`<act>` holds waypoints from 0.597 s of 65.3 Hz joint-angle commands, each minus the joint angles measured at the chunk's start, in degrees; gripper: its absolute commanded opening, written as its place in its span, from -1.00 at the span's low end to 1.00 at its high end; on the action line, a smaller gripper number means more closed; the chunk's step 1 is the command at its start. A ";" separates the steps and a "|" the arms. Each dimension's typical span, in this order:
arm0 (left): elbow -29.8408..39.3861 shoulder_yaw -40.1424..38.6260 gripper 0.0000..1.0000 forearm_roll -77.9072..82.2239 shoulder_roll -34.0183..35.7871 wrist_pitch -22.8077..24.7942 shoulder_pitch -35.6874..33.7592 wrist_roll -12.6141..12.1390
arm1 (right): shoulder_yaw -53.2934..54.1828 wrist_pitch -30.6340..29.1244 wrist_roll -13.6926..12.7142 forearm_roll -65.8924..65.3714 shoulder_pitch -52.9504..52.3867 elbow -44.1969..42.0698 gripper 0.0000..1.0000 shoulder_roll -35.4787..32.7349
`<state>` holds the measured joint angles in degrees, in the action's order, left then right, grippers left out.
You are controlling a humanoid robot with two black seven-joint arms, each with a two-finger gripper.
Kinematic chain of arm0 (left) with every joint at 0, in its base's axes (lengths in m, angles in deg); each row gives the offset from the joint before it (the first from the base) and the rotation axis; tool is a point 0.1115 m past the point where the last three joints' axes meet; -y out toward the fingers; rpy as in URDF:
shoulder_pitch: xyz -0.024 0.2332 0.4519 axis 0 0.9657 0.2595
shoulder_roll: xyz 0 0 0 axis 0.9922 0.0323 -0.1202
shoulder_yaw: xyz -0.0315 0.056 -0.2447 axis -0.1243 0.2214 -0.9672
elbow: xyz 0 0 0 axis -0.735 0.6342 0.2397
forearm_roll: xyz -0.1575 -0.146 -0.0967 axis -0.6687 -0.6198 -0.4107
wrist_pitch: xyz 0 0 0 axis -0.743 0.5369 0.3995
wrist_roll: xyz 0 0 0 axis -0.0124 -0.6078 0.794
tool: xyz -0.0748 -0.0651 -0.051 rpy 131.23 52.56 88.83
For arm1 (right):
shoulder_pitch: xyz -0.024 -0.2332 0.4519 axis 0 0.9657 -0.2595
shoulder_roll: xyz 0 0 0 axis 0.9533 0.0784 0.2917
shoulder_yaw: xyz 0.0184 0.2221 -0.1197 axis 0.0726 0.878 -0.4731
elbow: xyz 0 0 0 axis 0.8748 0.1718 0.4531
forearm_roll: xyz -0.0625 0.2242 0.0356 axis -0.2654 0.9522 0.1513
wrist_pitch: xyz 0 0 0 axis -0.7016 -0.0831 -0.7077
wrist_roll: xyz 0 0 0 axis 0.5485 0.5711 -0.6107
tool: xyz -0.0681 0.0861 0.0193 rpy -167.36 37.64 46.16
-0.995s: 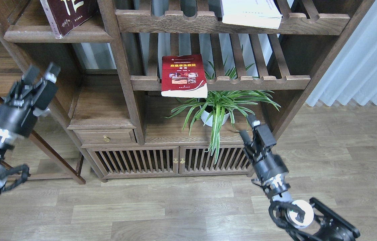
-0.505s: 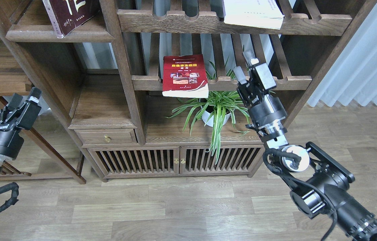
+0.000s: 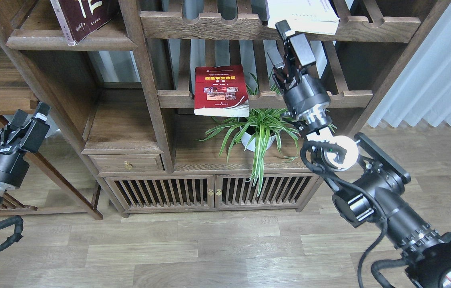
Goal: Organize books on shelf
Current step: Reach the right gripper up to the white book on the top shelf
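The glossy red paperback (image 3: 220, 92) overhangs a notched slatted rail at twelve o'clock; the maroon paperback (image 3: 83, 16) leans on the smooth dark plank shelf (image 3: 69, 40) at eleven; the matte white paperback (image 3: 303, 15) lies at one. Right gripper (image 3: 279, 46) gapes empty just beneath it; left gripper (image 3: 27, 116), nine o'clock, parted, empty.

Red book (image 3: 220, 91) with yellow title, maroon book (image 3: 83, 18) with white characters, white book (image 3: 302, 15), dark-brown shelf (image 3: 69, 41)
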<state>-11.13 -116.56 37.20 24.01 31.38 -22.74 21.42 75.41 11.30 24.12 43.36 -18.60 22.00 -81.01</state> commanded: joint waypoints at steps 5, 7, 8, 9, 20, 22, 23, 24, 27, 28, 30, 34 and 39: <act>0.00 0.09 0.99 0.00 0.00 0.00 -0.23 0.00 | 0.45 0.62 -0.01 -0.05 -0.81 -0.10 0.96 0.08; 0.00 0.00 0.99 -0.08 0.00 0.00 -0.31 0.00 | 0.45 0.88 -0.01 -0.05 -0.82 -0.27 0.95 -0.01; 0.00 0.00 0.99 0.00 0.00 0.00 -0.31 0.00 | 0.45 1.06 -0.01 -0.05 -0.82 -0.27 0.95 -0.01; 0.00 0.00 0.99 -0.08 0.00 0.00 -0.31 0.00 | 0.45 1.41 -0.01 -0.05 -0.90 -0.27 0.95 -0.01; 0.00 0.00 0.99 -0.08 0.00 0.00 -0.31 0.00 | 3.35 7.47 -0.01 -0.05 -1.96 -0.36 0.95 0.52; 0.00 -0.09 0.99 -0.08 0.00 0.00 -0.31 0.00 | 3.79 8.53 -0.01 -0.05 -2.13 -0.45 0.95 0.87; 0.00 -0.09 0.99 -0.08 0.00 0.00 -0.40 0.00 | 4.14 9.14 -0.01 -0.05 -2.22 -0.54 0.95 1.04; 0.00 -0.09 0.99 -0.08 0.00 0.00 -0.40 0.00 | 4.23 9.41 -0.01 -0.05 -2.31 -0.62 0.95 1.13; 0.00 -0.09 0.99 -0.08 0.00 0.00 -0.49 0.00 | 5.11 10.46 -0.01 -0.05 -2.83 -1.15 0.95 1.48; 0.00 -0.09 0.99 -0.08 0.00 0.00 -0.49 0.00 | 5.20 10.55 -0.01 -0.05 -2.92 -1.24 0.95 1.48; 0.00 -0.09 0.99 -0.08 0.00 0.00 -0.49 0.00 | 5.55 10.81 -0.01 -0.05 -3.19 -1.42 0.95 1.57; 0.00 -0.18 0.99 -0.08 0.00 0.00 -0.49 0.09 | 5.90 11.16 -0.01 -0.05 -3.45 -1.59 0.94 1.48; -0.09 -0.26 0.99 -0.08 0.00 0.00 -0.49 0.18 | 6.17 12.75 -0.01 -0.05 -3.54 -1.77 0.90 1.40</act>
<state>-11.13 -116.74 37.11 24.01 31.38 -23.23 21.44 81.20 22.51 24.11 43.31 -21.95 20.44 -79.54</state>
